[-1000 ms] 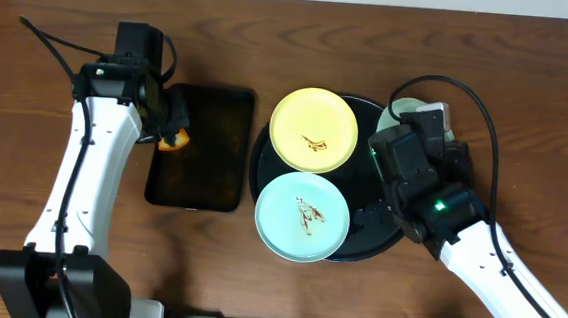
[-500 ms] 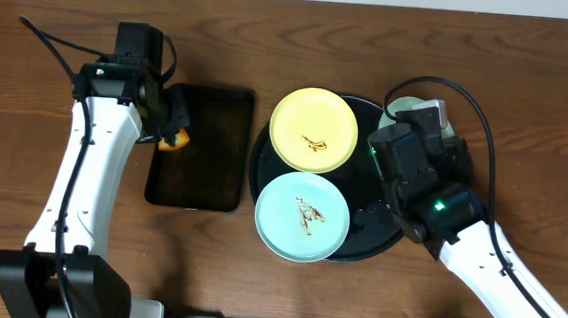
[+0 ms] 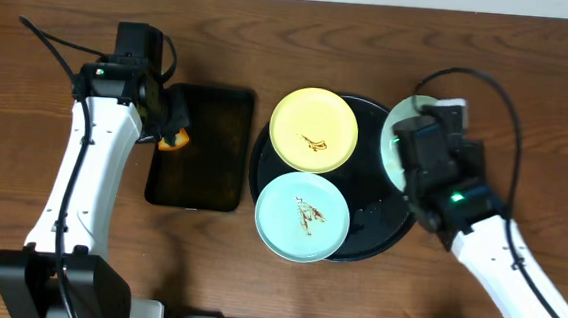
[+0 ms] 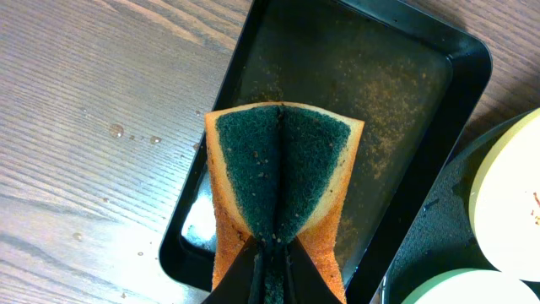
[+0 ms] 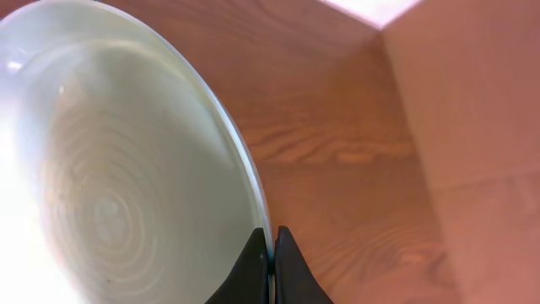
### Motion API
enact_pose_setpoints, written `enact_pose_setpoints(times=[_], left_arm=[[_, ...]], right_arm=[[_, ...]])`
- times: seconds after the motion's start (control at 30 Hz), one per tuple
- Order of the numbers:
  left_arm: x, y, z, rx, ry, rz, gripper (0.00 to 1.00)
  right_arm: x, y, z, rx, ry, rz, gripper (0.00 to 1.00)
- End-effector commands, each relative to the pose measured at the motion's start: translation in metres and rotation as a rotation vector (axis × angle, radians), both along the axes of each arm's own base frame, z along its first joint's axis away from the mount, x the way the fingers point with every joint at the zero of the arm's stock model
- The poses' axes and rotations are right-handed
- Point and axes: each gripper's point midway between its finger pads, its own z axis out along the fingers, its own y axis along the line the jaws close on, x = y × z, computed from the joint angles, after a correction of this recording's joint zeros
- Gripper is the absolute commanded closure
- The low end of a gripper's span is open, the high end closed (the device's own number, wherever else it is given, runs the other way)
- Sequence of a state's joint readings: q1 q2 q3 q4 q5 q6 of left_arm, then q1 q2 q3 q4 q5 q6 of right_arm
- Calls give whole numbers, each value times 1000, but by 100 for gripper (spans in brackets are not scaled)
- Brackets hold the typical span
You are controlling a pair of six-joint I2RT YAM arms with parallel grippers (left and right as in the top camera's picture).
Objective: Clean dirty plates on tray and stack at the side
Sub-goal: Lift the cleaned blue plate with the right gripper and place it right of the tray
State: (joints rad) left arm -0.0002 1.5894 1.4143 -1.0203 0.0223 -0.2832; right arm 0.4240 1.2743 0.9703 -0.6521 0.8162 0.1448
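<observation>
Holding 1 mint plate (image 3: 391, 136) beyond tray (image 3: 364, 230), 3 o'clock side.
Pinched at rim with right gripper (image 5: 270, 241) for stacking; clamped on sponge (image 4: 280, 169) with left gripper (image 4: 270, 253) at 9 o'clock, ready for 2 smeared plates (image 3: 313, 129).

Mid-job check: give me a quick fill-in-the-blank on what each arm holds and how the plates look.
1. The left jaws pinch a folded ____ at the edge of the rectangular tray.
2. The right jaws grip a pale plate by its ____.
3. The yellow plate and the blue plate on the round tray both show ____ smears.
Missing words: sponge; rim; brown.
</observation>
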Motion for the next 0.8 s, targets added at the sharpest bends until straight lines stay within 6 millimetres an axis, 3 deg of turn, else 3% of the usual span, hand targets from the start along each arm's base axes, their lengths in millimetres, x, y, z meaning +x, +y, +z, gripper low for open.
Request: enact_pose_setpoints(times=[0.0, 0.13, 0.2, 0.23, 0.4, 0.53, 0.77], left_arm=[[1, 3, 5, 12, -13, -8, 92], [1, 3, 5, 12, -13, -8, 92], [1, 3, 5, 12, -13, -8, 92], [1, 3, 5, 12, -13, -8, 92], [1, 3, 5, 12, -13, -8, 92], [1, 3, 5, 12, -13, -8, 92], [1, 3, 5, 12, -13, -8, 92]], right_arm=[[7, -17, -4, 179, -36, -100, 99], [-2, -59, -17, 296, -32, -273, 99], [-10, -85, -23, 361, -34, -376, 99], [-17, -108, -27, 412, -50, -468, 99], [-33, -157, -35, 525, -100, -645, 99], [-44, -187, -58, 605, -75, -749, 99], [-42, -210, -103, 655, 0, -826, 99]])
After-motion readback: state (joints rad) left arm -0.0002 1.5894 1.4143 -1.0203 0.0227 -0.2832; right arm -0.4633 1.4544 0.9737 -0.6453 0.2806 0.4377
